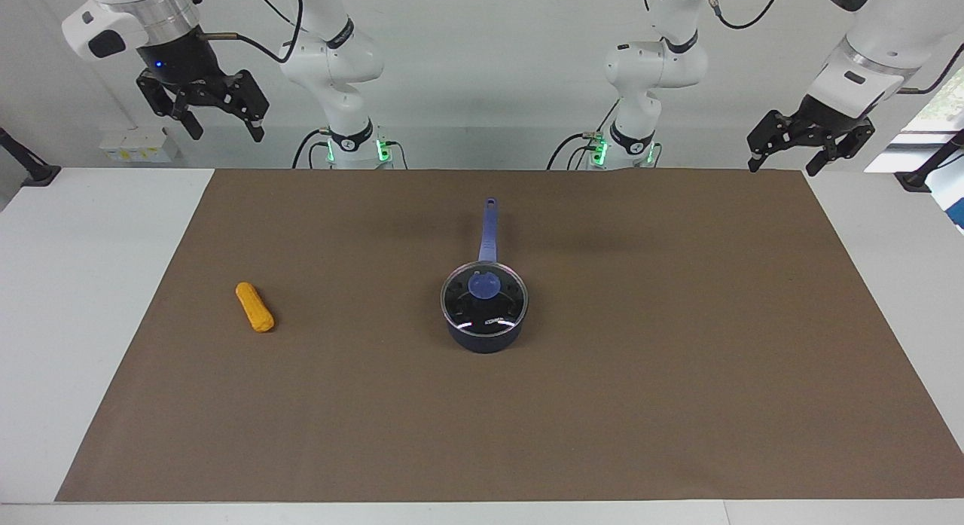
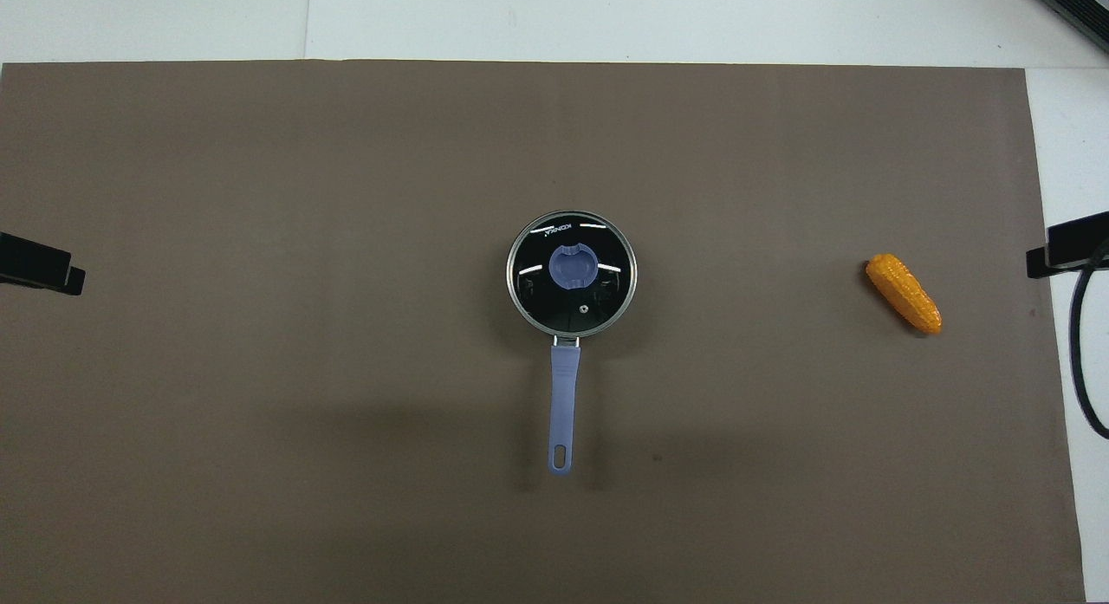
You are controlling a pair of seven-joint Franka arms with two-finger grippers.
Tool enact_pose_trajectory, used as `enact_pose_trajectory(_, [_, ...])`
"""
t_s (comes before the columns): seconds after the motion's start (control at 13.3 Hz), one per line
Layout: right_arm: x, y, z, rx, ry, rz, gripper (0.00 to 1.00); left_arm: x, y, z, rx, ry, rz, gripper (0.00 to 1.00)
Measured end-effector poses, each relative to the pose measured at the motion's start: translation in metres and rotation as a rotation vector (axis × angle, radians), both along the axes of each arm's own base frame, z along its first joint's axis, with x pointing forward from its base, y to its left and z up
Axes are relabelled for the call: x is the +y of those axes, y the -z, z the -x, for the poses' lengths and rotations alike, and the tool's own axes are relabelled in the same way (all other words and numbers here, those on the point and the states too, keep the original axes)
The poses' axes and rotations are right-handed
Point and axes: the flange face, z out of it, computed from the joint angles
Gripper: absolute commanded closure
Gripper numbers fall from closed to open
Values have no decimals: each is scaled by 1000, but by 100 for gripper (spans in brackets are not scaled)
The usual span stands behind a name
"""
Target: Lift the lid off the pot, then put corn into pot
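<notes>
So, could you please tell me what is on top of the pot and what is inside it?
The lid sits on the pot, knob upward. Through the glass only the dark inside shows, with nothing in it; reflections and the knob hide part. The corn lies apart on the mat.

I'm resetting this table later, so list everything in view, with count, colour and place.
pot: one, dark navy with a blue-purple handle pointing toward the robots, mid-mat.
lid: one, clear glass with a blue-purple knob, seated on the pot.
corn: one, orange-yellow, lying on the mat toward the right arm's end, apart from the pot.
mat: one, brown, covering most of the table.
table: one, white, bare at both ends.
right gripper: one, black, open, raised over the table's right end, waiting.
left gripper: one, black, open, raised at its own end.
</notes>
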Motion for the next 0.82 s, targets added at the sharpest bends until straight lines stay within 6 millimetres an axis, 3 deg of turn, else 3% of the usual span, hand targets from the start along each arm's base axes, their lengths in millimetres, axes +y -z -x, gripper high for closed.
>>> enact_pose_trajectory(0.82, [-7,2,1,-2,13,0,0,-2,1,1,11,-10,-1,0])
